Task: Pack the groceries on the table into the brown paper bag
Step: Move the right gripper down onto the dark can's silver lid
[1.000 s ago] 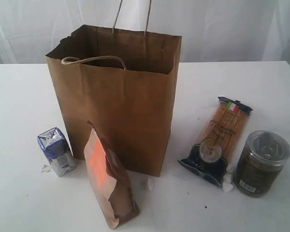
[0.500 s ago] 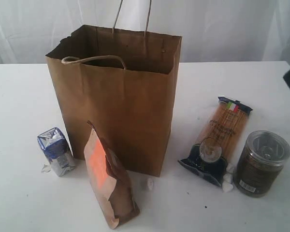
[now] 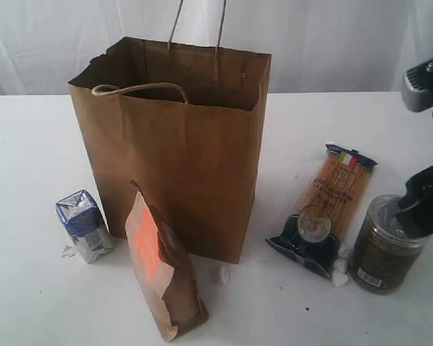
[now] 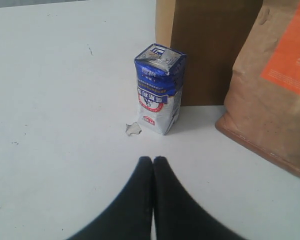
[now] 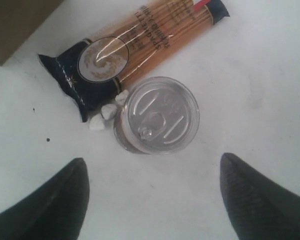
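Observation:
The brown paper bag [image 3: 175, 144] stands upright and open on the table [image 3: 36, 144]. Left of it stands the small blue-white carton [image 3: 84, 225], and the brown orange-labelled pouch [image 3: 162, 268] leans in front. To the right lie the spaghetti packet [image 3: 333, 205] and the dark clear-lidded jar [image 3: 386, 249]. My right gripper [image 3: 423, 206] hovers above the jar [image 5: 160, 115], open and empty [image 5: 152, 167], with the jar just ahead of its fingertips. My left gripper [image 4: 153, 160] is shut on nothing, low over the table, a short way from the carton [image 4: 159, 89]. The exterior view does not show it.
Small white crumbs [image 5: 106, 113] lie between the jar and the spaghetti packet [image 5: 140, 45]. A white scrap [image 3: 224, 274] sits by the bag's front corner, and another scrap [image 4: 133, 129] by the carton. The pouch [image 4: 275, 95] and bag [image 4: 210, 45] stand beside the carton.
My right arm has come into the exterior view from the right edge and moved in over the dark jar. The groceries and the bag have not moved.

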